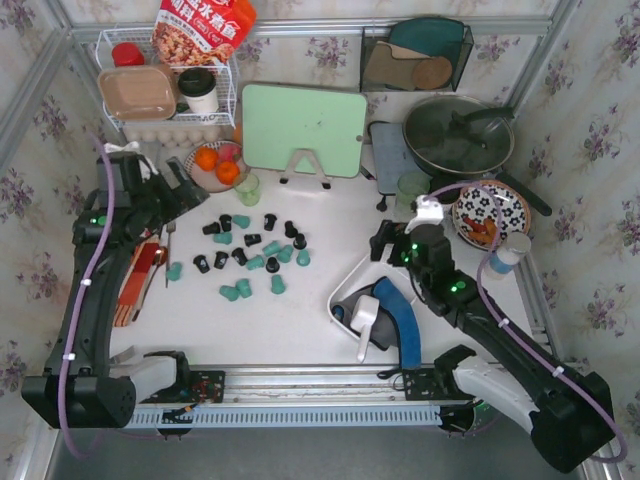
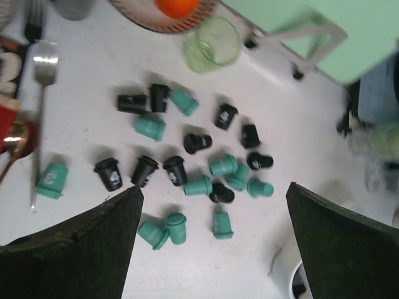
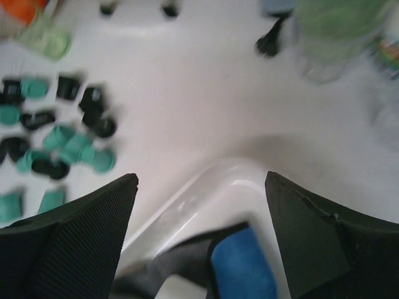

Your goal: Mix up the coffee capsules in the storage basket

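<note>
Teal + blk capsules (image 1: pixel 250 255) loose on worktop (image 1: pixel 290 335), left of basket (image 1: pixel 350 281). Released, empty L claw (image 2: pixel 213 205) over capsules. Released, empty R claw (image 3: pixel 201 187) over basket corner.

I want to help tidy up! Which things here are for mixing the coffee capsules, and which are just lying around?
For the job:
- coffee capsules, scattered on the table
- storage basket

Just lying about:
- green cutting board
- oranges
- lidded pan
- fork
- flowered bowl
</note>
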{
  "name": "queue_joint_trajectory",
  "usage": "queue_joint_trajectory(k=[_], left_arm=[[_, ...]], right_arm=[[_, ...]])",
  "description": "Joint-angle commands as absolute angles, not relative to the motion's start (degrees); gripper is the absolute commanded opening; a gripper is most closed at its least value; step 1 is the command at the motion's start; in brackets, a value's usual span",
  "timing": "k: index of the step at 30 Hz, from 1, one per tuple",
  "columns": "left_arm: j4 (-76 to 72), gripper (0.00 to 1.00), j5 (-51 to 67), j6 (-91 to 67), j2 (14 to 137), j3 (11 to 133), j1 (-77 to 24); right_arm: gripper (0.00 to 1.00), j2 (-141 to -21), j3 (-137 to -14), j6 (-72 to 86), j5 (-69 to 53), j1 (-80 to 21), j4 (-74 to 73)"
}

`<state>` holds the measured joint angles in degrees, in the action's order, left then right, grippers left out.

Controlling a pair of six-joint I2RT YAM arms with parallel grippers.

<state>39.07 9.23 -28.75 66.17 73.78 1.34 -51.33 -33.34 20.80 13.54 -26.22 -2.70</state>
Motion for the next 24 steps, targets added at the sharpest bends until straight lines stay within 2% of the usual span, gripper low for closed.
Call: queue_joint_trajectory(k=[1, 5, 8, 16, 20, 24], left_arm=[[38.13, 1.00, 14.31, -21.28, 67.06, 72.97, -3.31], [36.29, 1.00, 17.99, -21.43, 66.38, 70.41, -4.33], [37.59, 1.00, 13.61, -18.91, 64.93, 70.77, -5.94], [39.52, 1.00, 6.62, -17.67, 62.14, 70.73, -10.00], [44.16, 1.00, -2.78, -15.28, 62.46, 72.98, -18.23], [44.79, 1.00, -3.50, -15.07, 62.59, 73.18, -18.92]], right_arm=[[0.91, -51.52, -33.45, 25.02, 12.26, -33.49, -11.35], [0.90, -51.43, -31.99, 30.71, 8.44, -37.02, -15.08], [0.99, -50.51, -30.80, 33.48, 7.16, -38.52, -17.71], [0.99, -52.66, -32.22, 39.25, 10.97, -45.33, -29.22], [0.94, -53.37, -32.43, 42.65, 13.34, -47.01, -33.99], [0.83, -53.61, -32.21, 44.71, 12.50, -47.58, -34.84]])
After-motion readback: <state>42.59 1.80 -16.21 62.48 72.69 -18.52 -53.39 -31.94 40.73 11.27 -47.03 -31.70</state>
